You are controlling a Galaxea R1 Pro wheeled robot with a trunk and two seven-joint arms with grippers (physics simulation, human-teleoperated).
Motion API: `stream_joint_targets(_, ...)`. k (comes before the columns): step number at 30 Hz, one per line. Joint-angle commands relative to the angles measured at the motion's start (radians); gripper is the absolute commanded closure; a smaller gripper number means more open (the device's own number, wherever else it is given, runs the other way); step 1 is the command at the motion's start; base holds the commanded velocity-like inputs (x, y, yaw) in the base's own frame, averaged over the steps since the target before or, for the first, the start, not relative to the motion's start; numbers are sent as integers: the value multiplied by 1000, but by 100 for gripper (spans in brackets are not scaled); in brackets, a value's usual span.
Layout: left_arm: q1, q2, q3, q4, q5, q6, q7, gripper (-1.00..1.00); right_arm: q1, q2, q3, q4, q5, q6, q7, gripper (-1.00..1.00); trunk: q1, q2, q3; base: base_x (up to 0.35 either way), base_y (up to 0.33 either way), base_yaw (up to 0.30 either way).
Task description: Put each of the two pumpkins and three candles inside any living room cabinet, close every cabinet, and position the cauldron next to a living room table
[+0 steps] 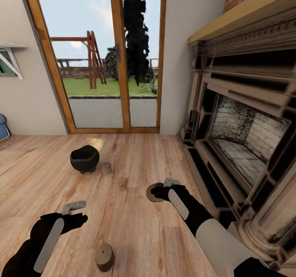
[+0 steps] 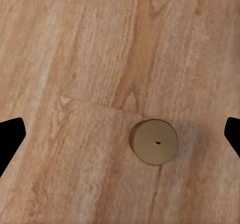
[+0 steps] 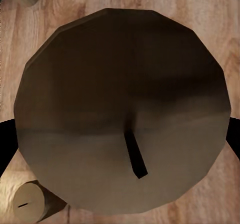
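Observation:
My right gripper (image 1: 158, 192) is shut on a beige-grey candle (image 1: 153, 192) held well above the wood floor. In the right wrist view that candle's top (image 3: 120, 84) and its wick sit close between the dark fingers (image 3: 5, 144). A second candle (image 1: 104, 256) stands on the floor below my open left gripper (image 1: 79, 212); the left wrist view has it (image 2: 154, 142) between the spread fingertips (image 2: 10, 139). The third candle (image 1: 106, 168) stands right beside the black cauldron (image 1: 84, 158) further ahead. The pumpkins and the cabinet are out of view.
A large stone fireplace (image 1: 246, 125) runs along the right side, close to my right arm. A wood-framed glass door (image 1: 111, 63) stands straight ahead. A blue object (image 1: 2, 129) sits at the left edge. Open floor lies between my arms.

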Motion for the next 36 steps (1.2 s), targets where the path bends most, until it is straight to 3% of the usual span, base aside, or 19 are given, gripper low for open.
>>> stream_joint_targets(1,0,0,0,-1,11,3,8,-100,-1,-1,4,-2,-10,2,-9,100,0,0,-1,4,-4,0)
stream_joint_targets(4,0,-1,-1,-3,11,3,8,-100,-1,-1,4,-25,-10,2,-1,100,7,-14,-7,2,-2,0)
stream_joint_targets(8,0,-4,-2,-2,12,3,7,-100,1,-7,4,-194,-10,4,50,100,19,-36,-21,0,0,0)
stream_joint_targets(11,-1,-6,-3,-1,13,3,6,-100,2,-9,5,-258,-10,11,64,100,21,-36,-32,0,0,0)
stream_joint_targets(18,-1,-13,-14,7,15,3,4,-100,2,-8,8,-283,-16,18,76,100,24,-38,-59,0,0,0)
stream_joint_targets(25,-4,-10,-24,31,41,2,-100,-100,2,-8,9,-284,-16,20,118,100,27,-40,-86,0,0,0)
stream_joint_targets(36,-21,-12,-24,98,41,-28,-114,-100,2,-10,9,-284,-16,19,123,100,32,-42,-129,0,0,0)
